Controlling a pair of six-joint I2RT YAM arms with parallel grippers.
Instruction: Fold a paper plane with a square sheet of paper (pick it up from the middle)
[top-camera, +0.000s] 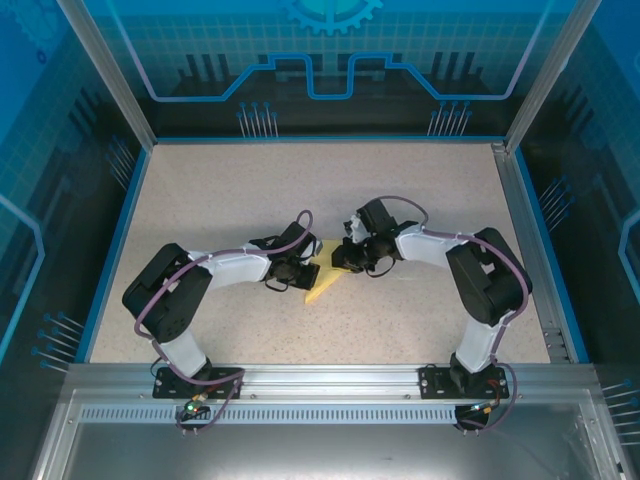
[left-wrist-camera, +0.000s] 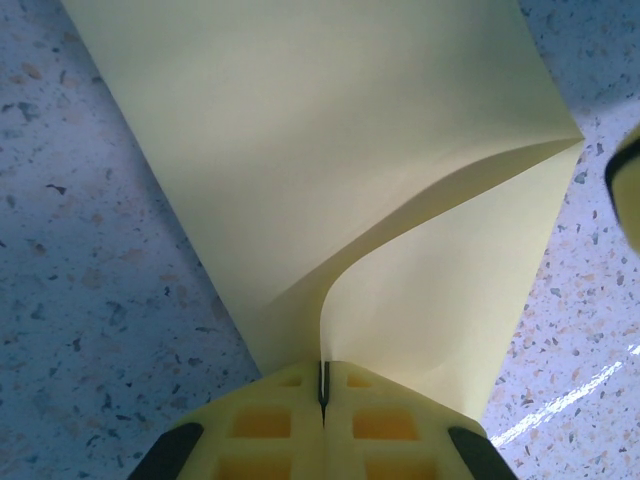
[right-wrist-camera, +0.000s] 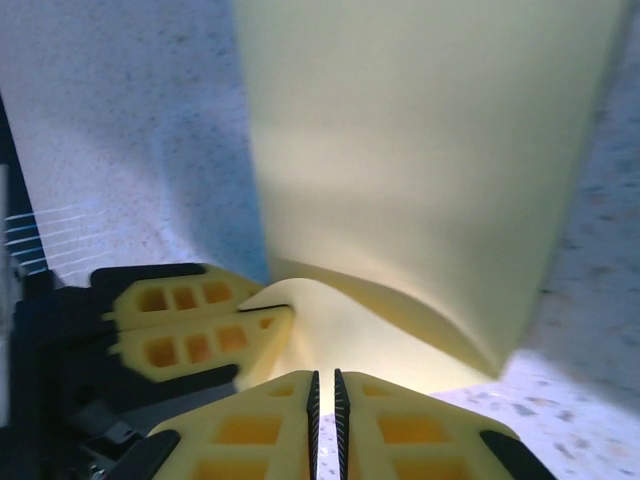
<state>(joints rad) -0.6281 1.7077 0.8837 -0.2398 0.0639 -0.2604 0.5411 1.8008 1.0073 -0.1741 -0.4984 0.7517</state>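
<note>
The square sheet of paper (top-camera: 322, 286) is pale yellow and lies partly folded on the table between the two arms. My left gripper (top-camera: 303, 268) is at its left side, shut on the edge of a flap that curls up off the sheet (left-wrist-camera: 330, 150) into the jaws (left-wrist-camera: 323, 385). My right gripper (top-camera: 347, 262) is at the sheet's upper right. Its jaws (right-wrist-camera: 324, 385) stand almost together with a thin slit and nothing between them, just short of the paper (right-wrist-camera: 420, 150). The left fingers (right-wrist-camera: 190, 345) pinching the flap show in the right wrist view.
The speckled beige table (top-camera: 220, 190) is ringed by a blue rim and clear walls. An aluminium rail (top-camera: 320, 378) runs along the near edge where both arm bases are bolted. Bare tabletop lies behind and to both sides of the arms.
</note>
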